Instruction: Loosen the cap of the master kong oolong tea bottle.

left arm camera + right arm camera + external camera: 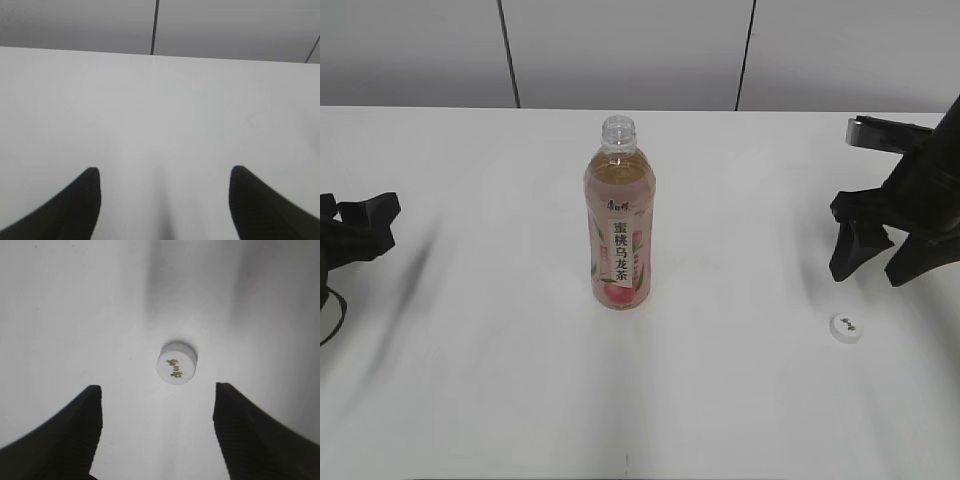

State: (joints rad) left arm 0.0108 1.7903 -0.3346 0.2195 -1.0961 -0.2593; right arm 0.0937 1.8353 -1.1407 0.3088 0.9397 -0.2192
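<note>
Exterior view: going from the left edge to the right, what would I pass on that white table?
Left gripper → master kong oolong tea bottle, standing uncapped → cap, lying on the table → right gripper, jaws open.

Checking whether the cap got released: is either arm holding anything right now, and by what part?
Nothing is held. The cap lies on the table, clear of the right gripper; the left gripper is open and empty.

Plain white table point(470, 200) against a pale wall point(620, 50).
Two dark vertical seams split the wall into panels; soft light throws faint shadows.
</note>
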